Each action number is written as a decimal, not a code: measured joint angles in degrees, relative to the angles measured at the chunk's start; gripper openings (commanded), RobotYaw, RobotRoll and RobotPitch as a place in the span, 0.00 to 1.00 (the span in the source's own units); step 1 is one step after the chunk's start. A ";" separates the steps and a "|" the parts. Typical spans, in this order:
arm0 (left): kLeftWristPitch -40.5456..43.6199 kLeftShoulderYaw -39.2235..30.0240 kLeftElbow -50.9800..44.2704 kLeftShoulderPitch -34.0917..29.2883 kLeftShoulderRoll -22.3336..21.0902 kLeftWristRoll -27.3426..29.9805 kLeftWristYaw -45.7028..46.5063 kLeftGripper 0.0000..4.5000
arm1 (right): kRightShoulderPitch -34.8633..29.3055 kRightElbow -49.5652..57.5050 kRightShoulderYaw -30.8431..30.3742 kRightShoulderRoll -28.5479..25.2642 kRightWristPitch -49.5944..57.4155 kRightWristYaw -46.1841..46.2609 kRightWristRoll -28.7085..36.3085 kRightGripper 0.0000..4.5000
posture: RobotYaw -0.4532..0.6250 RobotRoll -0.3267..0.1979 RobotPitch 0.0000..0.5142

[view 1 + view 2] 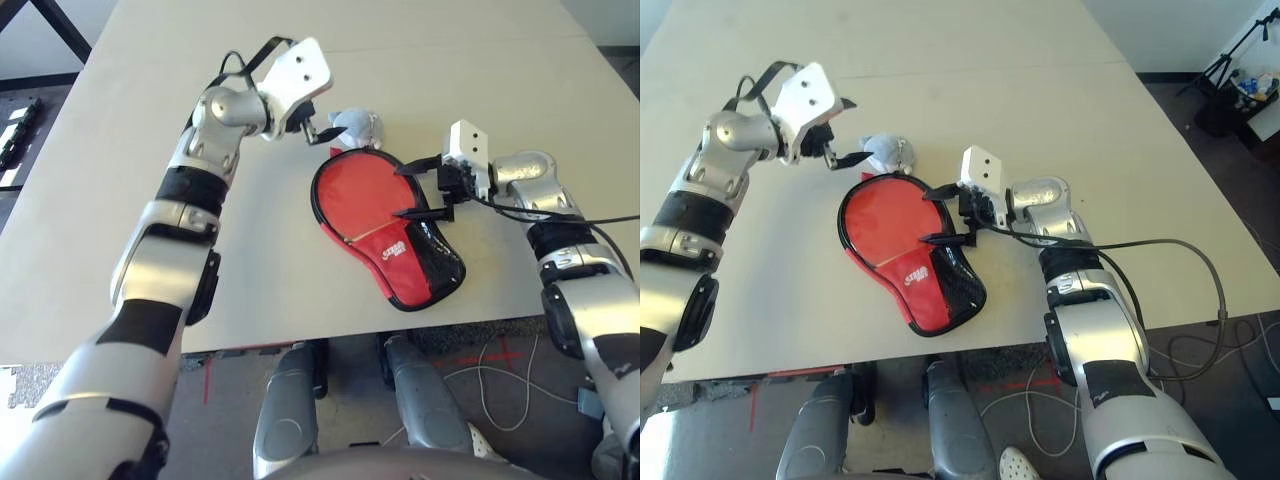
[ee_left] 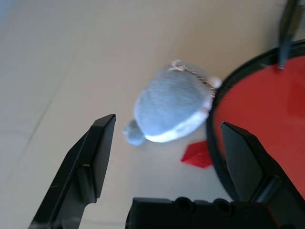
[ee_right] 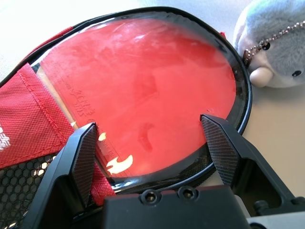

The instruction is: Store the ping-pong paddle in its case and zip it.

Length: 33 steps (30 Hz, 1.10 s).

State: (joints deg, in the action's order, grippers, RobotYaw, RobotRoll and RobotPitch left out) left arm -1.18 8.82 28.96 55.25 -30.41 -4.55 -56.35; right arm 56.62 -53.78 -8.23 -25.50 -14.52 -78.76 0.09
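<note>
So we've got the round red-rubber ping-pong paddle (image 3: pixel 143 90) lying inside the unzipped red fabric case (image 1: pixel 395 235), both our left gripper (image 2: pixel 164 150) and right gripper (image 1: pixel 418 190) gaping, and that grey-blue plush lump (image 1: pixel 358 125) at the case's 12 o'clock could snag the zipper.

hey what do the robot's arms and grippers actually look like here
Both arms are silver metal segments with black bands at the joints. Each ends in a white camera block and a gripper of two black pointed fingers: the left gripper and the right gripper, whose pads are finely textured. A black cable loops off the right forearm.
</note>
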 measured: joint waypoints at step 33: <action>25.48 4.89 -23.64 -15.84 -2.30 6.83 -5.63 0.99 | 0.78 -1.82 -0.20 -0.04 -0.21 0.36 -0.11 1.00 | 0.39 0.62 0.59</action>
State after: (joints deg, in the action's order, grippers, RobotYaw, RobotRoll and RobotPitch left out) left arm 24.30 13.71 5.32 39.41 -32.71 2.28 -61.98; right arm 57.41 -55.60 -8.44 -25.54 -14.73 -78.40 -0.02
